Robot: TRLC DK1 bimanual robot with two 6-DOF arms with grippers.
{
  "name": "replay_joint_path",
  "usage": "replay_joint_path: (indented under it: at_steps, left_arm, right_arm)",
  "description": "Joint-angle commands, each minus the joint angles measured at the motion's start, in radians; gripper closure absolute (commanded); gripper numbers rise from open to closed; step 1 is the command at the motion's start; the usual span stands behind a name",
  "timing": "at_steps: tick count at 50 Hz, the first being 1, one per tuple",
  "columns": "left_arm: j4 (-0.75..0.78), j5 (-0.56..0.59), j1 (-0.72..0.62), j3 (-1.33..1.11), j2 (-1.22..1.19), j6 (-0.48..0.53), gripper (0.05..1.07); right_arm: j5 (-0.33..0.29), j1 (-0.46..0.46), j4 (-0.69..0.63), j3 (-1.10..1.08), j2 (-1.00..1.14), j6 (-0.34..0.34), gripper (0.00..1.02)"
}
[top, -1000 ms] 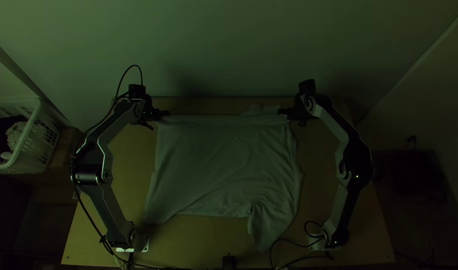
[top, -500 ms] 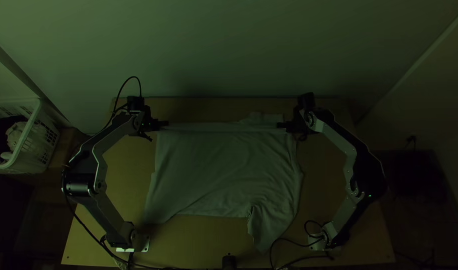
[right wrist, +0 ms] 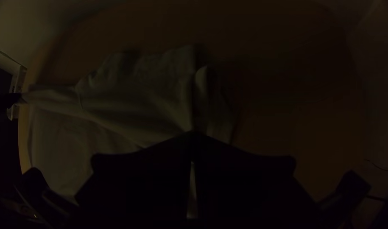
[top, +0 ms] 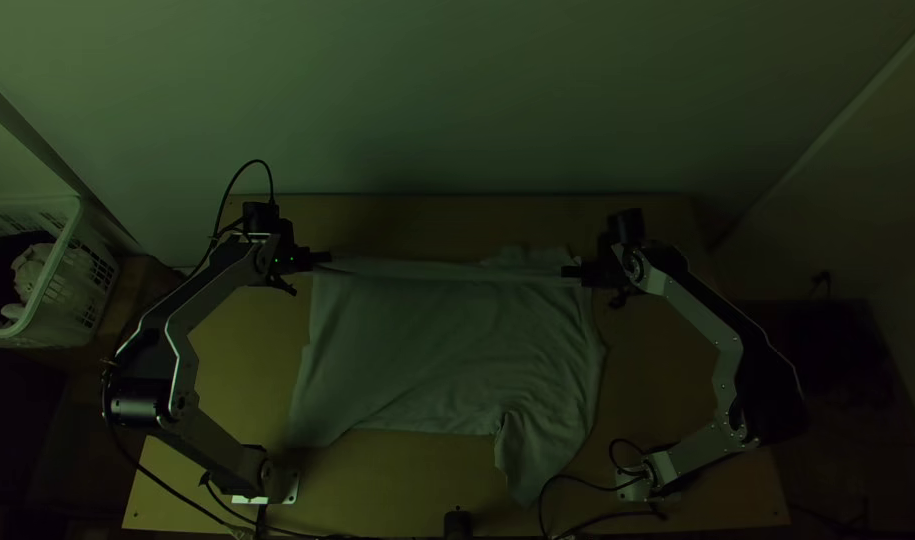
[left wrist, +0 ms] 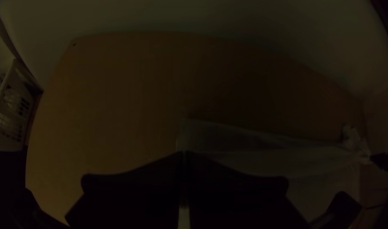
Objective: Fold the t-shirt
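Both ends of the t-shirt (top: 437,350) pinched

My left gripper (top: 327,258) and right gripper (top: 567,272) are closed on the two ends of the shirt's far edge (top: 447,271), drawn straight between them. The rest lies on the table (top: 377,485), loosely creased towards the near right. It should handle light, soft and floppy (no fear of breaking it). The far corners look the right hold; too hard a pull might drag the near layer askew.

We make out a plain, pale grey t-shirt (top: 437,345), a yellowish-brown table (top: 377,490), a white basket (top: 69,322) with rows of slots, and silver-and-black arms (top: 199,303) (we find the cable (top: 257,161) black too).
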Motion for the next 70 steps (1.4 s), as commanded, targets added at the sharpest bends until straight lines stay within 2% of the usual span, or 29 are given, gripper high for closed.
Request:
replay_joint_path:
  at_steps: [1,18,20,21,23,28,30,35,37,43,57,61,70]
  left_arm:
    - [0.005,0.001,0.004,-0.071,-0.062,0.021,1.05]
    - [0.071,0.001,0.019,-0.244,-0.127,0.041,1.05]
    - [0.076,0.003,0.019,-0.257,-0.130,0.036,1.02]
    - [0.076,0.003,0.019,-0.263,-0.133,0.031,0.97]
    - [0.074,0.004,0.019,-0.280,-0.145,0.028,0.78]
    - [0.036,0.009,-0.001,-0.300,-0.168,0.024,0.25]
    - [-0.007,0.015,-0.004,-0.286,-0.164,0.025,0.11]
    - [-0.053,0.055,0.004,-0.274,-0.199,0.016,0.10]
    - [-0.058,0.096,0.012,-0.280,-0.231,0.015,0.10]
    - [-0.072,0.161,0.021,-0.300,-0.341,0.015,0.10]
    - [-0.245,0.190,0.021,-0.321,-0.506,0.081,0.10]
    - [-0.293,0.190,0.024,-0.324,-0.532,0.096,0.10]
    - [-0.391,0.190,0.027,-0.336,-0.599,0.108,0.10]
  right_arm:
    - [0.006,0.001,0.009,-0.073,-0.061,0.004,1.00]
    - [0.006,0.012,0.060,-0.201,-0.115,0.007,1.00]
    - [0.006,0.010,0.062,-0.208,-0.115,0.007,0.97]
    - [0.006,0.010,0.060,-0.211,-0.115,0.007,0.92]
    - [0.008,0.010,0.060,-0.222,-0.122,0.020,0.79]
    - [0.008,-0.001,0.058,-0.242,-0.138,0.060,0.23]
    - [0.008,-0.008,0.048,-0.244,-0.145,0.064,0.12]
    - [0.009,-0.019,0.035,-0.250,-0.199,0.063,0.09]
    - [0.009,-0.022,0.028,-0.257,-0.230,0.061,0.05]
    - [0.008,-0.031,-0.012,-0.282,-0.317,0.066,0.05]
    - [0.008,-0.004,-0.210,-0.300,-0.510,0.118,0.05]
    - [0.008,0.012,-0.265,-0.316,-0.561,0.153,0.05]
    - [0.006,0.113,-0.383,-0.386,-0.685,0.303,0.05]
